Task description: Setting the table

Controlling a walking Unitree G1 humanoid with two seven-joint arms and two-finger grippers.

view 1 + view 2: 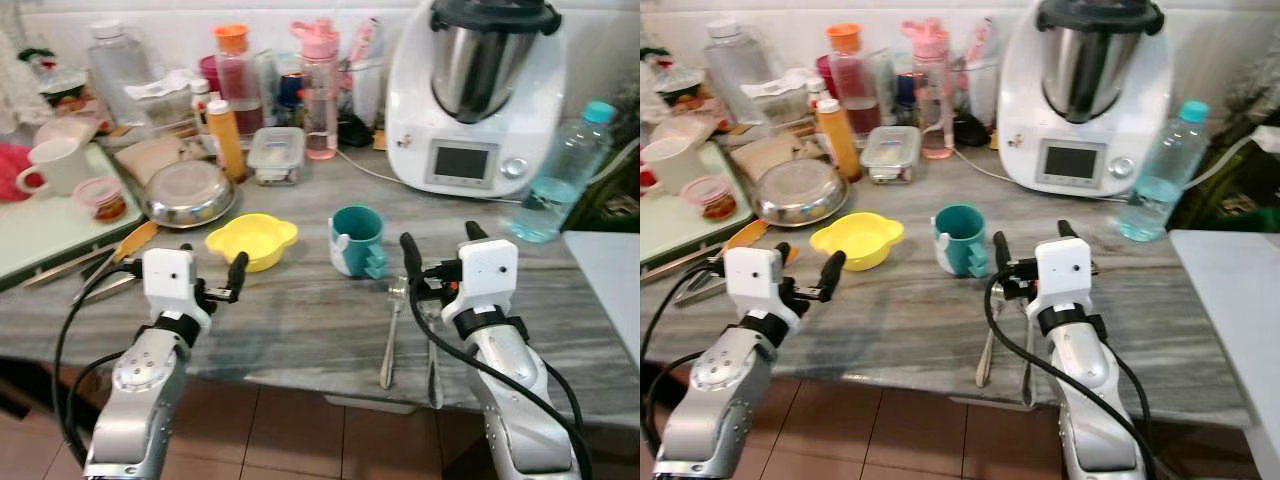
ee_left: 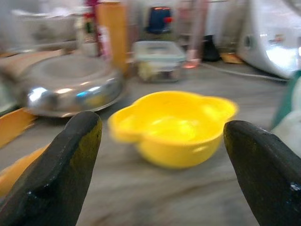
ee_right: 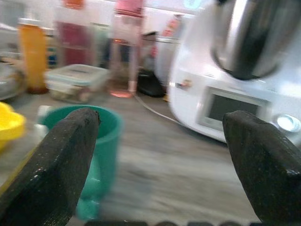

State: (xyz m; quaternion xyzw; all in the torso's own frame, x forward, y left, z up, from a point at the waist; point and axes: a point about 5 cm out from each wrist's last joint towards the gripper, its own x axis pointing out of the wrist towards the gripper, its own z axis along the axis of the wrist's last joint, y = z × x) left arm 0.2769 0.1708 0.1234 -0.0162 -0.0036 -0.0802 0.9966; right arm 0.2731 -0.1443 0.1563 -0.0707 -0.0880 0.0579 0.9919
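**Two grippers hanging open over a half-laid counter**

Two pieces of silver cutlery (image 1: 392,335) are lying side by side on the grey marbled counter (image 1: 300,320) near its front edge, handles pointing toward the robot. One looks like a fork, its head just in front of the teal mug (image 1: 356,240); the other is partly hidden under the right arm, so what kind it is cannot be told.

The mug is standing upright, with a lighter teal handle facing the front. Just to its left a yellow bowl (image 1: 252,240) with a wavy, lobed rim is sitting upright and empty, near a round steel dish (image 1: 188,193).

The left gripper (image 1: 213,274) is hovering above the counter in front of the yellow bowl, fingers spread wide and holding nothing. The right gripper (image 1: 440,243) is hovering over the cutlery, just right of the mug, fingers likewise spread apart and empty.

Behind, a white kitchen machine (image 1: 470,95) with a steel jug is standing against the wall, a clear water bottle (image 1: 560,170) to its right and a clutter of bottles and a lidded container (image 1: 276,153) to its left.
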